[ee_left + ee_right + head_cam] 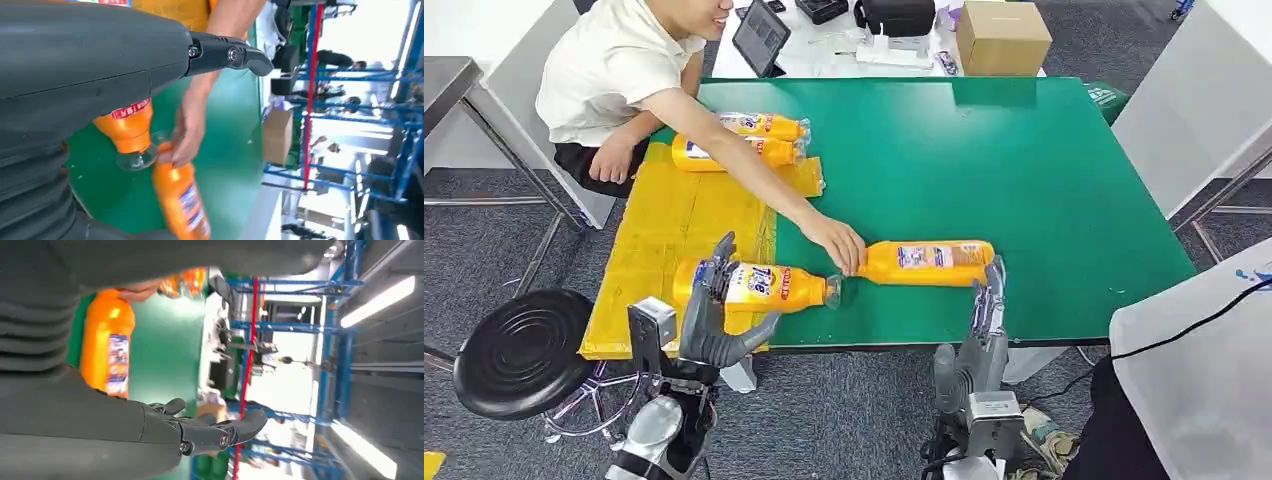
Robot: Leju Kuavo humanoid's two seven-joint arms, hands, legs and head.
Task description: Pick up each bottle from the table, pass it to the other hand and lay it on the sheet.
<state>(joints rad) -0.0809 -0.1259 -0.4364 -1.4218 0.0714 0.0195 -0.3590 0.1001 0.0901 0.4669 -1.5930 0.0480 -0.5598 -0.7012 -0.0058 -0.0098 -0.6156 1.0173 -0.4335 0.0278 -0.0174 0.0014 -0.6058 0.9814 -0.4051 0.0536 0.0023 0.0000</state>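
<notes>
An orange bottle [769, 287] lies at the near end of the yellow sheet [674, 215], its clear cap pointing right. My left hand [714, 315] is spread around its base end, fingers over it and thumb just below it; its neck [131, 131] pokes out past the hand. A second orange bottle [929, 262] lies on the green table [1024, 170], and a person's hand [839, 243] grips its neck. My right hand [986, 305] stands open at the table's front edge by that bottle's base [107, 347], fingers [220, 432] straight. Two more bottles [759, 127] lie at the sheet's far end.
The person sits at the table's far left corner, arm stretched across the sheet. A black stool [519, 350] stands beside my left arm. A cardboard box [1002, 35] and a tablet [760, 35] sit beyond the table. A white cover [1194, 350] is at near right.
</notes>
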